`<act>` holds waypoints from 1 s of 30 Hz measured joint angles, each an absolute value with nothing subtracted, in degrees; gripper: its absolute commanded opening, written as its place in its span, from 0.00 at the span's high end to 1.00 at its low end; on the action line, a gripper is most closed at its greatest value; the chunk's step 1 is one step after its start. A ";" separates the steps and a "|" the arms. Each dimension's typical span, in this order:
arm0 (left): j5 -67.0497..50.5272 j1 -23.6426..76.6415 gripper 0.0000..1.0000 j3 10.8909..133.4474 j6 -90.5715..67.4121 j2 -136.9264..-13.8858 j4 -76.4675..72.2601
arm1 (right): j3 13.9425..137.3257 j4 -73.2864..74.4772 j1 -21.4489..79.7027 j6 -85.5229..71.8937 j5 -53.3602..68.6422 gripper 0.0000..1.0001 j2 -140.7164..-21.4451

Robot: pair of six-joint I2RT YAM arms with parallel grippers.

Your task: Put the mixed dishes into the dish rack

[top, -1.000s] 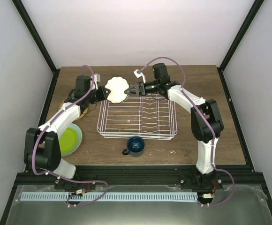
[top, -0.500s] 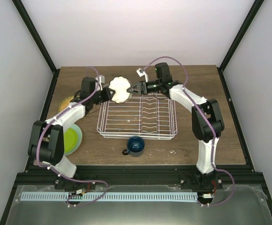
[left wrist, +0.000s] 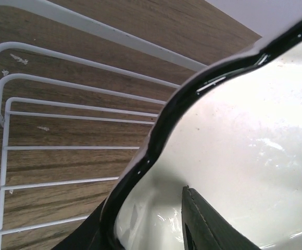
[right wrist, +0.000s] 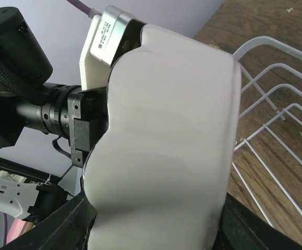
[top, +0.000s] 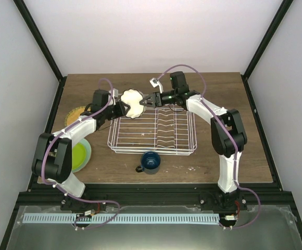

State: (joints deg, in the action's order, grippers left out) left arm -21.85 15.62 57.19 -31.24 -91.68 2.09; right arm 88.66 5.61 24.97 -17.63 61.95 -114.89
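Pinching one cream scalloped-rim bowl (top: 132,101) by its rim, the left tool (top: 121,105) holds it tilted on edge above the far left corner of the single dish rack (top: 140,130). One finger (left wrist: 208,224) lies against the bowl's inner wall. The right tool (top: 147,98) meets the bowl from the other side. Its two fingers (right wrist: 67,221) stand either side of the outer wall, and I cannot tell whether they press on it. The four other dishes rest on the desk (top: 218,94), outside the rack. One dark blue handled mug (top: 150,162) sits just before the near edge. One pale mint-green plate (top: 88,151) carries one smaller lime-green dish (top: 76,155) at the left. One flat yellow-orange plate (top: 74,113) lies partly under the left arm.
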 measured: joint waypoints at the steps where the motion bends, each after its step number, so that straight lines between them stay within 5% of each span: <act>1: -21.71 15.62 0.62 57.19 -31.16 -91.70 2.24 | 88.66 5.78 25.02 -17.43 61.93 0.77 -115.02; 17: -22.17 15.46 0.21 57.41 -27.88 -91.70 5.58 | 88.82 10.31 26.48 -13.47 57.98 0.80 -116.18; 30: -22.06 13.50 0.16 59.59 -23.83 -89.58 12.05 | 89.32 15.31 26.76 -10.96 50.19 0.82 -116.79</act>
